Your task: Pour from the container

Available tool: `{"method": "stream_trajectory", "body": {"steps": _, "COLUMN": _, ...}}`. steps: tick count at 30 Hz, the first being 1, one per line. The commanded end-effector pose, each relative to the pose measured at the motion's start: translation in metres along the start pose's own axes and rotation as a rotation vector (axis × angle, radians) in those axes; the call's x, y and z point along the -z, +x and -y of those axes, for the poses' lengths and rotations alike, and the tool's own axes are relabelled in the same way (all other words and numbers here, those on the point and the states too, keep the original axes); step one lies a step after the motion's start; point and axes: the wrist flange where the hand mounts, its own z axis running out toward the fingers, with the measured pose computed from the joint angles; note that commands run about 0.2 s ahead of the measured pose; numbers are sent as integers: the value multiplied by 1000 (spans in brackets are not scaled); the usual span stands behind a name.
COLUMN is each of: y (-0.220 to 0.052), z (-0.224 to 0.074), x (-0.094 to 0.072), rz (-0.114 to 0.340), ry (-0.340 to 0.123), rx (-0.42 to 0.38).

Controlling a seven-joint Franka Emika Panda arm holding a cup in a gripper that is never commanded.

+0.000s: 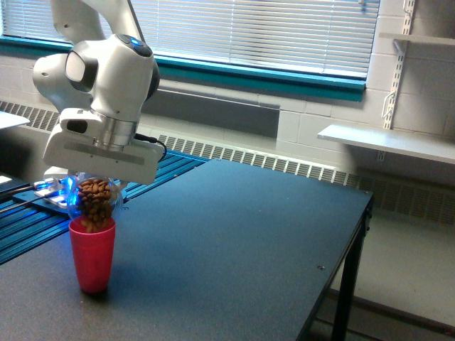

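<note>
The container [94, 201], a clear tumbler packed with brown nuts, is tipped mouth-down right over the red cup [92, 254]. Its rim meets the red cup's rim, and nuts fill it down to the mouth. My gripper [97, 179] is shut on the container from above; its fingers are mostly hidden under the white hand body. The red cup stands upright on the dark table [227, 241], near the exterior view's left.
A blue ribbed rail platform [43, 213] runs behind the cup at the exterior view's left, with a glowing blue device on it. The table's edge and black leg [346, 284] are at the right. A white wall shelf [387, 142] hangs beyond.
</note>
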Motion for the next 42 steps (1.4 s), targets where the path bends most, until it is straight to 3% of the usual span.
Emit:
{"method": "stream_trajectory", "body": {"steps": 1, "y": -1, "z": 2, "x": 2, "rz": 1, "ry": 4, "rx": 4}}
{"method": "stream_trajectory", "body": {"steps": 20, "y": 2, "z": -6, "x": 10, "rz": 6, "ry": -2, "rx": -22}}
{"method": "stream_trajectory", "body": {"steps": 42, "y": 1, "z": -8, "x": 13, "rz": 11, "ry": -46, "rx": 9}}
